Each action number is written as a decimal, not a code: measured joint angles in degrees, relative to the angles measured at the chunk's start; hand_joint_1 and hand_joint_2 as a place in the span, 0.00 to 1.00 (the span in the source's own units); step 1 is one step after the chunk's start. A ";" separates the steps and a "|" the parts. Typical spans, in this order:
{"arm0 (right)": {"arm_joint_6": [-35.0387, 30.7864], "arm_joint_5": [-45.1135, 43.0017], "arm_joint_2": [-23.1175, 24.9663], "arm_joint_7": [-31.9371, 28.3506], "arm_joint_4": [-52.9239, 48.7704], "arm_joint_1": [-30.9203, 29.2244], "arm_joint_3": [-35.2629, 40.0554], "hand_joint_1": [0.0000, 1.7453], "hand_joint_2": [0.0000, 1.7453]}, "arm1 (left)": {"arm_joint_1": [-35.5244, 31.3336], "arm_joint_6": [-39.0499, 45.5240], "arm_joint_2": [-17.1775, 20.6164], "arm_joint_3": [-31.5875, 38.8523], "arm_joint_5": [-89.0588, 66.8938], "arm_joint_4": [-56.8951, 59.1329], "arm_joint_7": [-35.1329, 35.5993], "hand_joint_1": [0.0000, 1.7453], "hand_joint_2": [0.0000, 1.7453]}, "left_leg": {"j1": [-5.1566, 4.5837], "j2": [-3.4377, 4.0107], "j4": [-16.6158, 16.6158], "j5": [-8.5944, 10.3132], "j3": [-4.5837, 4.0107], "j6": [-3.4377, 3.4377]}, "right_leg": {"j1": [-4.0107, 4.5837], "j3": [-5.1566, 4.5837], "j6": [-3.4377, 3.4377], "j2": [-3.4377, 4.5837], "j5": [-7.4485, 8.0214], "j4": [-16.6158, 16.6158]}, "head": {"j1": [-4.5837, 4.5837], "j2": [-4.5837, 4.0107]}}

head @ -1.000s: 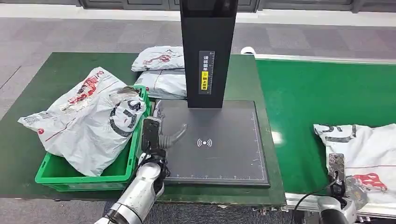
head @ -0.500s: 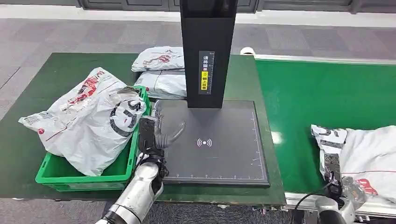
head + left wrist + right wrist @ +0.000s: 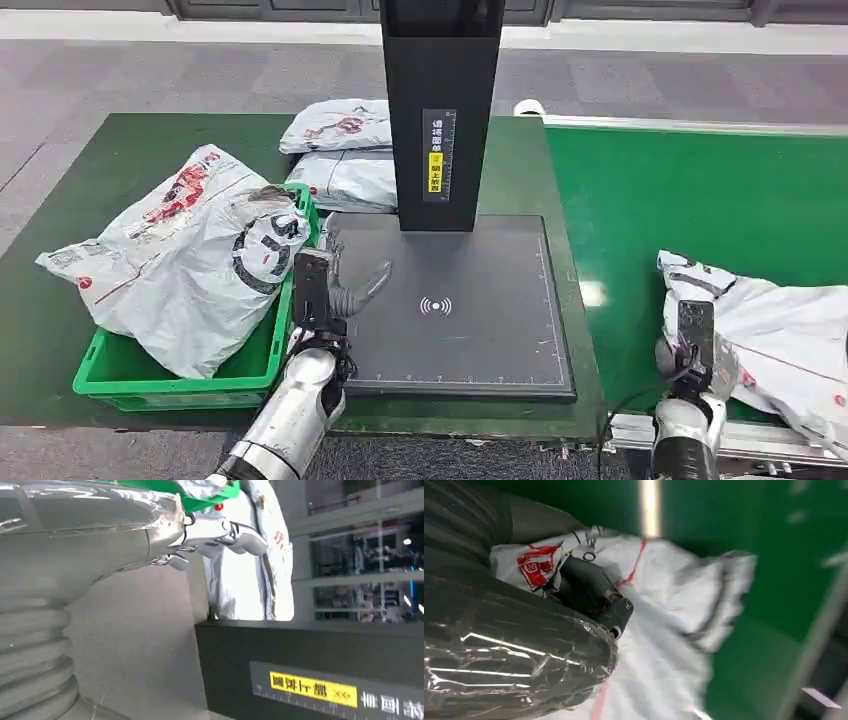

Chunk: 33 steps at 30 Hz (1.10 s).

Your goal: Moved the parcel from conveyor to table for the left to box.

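Observation:
A white parcel (image 3: 775, 320) with black and red print lies on the green conveyor (image 3: 690, 200) at the right. My right hand (image 3: 695, 348) is at its near left corner, and the right wrist view shows the dark fingers (image 3: 596, 595) dug into the parcel's (image 3: 664, 650) crumpled plastic, gripping it. My left hand (image 3: 335, 285) hovers over the left edge of the dark scanner pad (image 3: 470, 330), next to the green box (image 3: 170, 385). Its silver fingers (image 3: 220, 532) are spread and hold nothing.
A large white parcel (image 3: 180, 260) fills the green box and overhangs its rim. Two more parcels (image 3: 345, 150) are stacked behind the box. A black scanner column (image 3: 437, 110) rises from the pad's far edge. The green table (image 3: 60, 200) extends to the left.
The parcel on the conveyor has shifted left, and my right hand has risen along with its corner. My left hand has drifted slightly left over the pad's edge.

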 measured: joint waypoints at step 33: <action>14.88 -17.19 8.91 1.36 -9.30 -5.27 63.53 0.00 1.00 | -5.35 4.89 1.07 -4.06 3.72 -0.61 -1.20 0.00 1.00 | 0.06 0.11 -0.01 0.08 -0.14 -0.19 | 0.05 -0.32 -0.14 0.14 0.01 0.09 | 0.00 0.00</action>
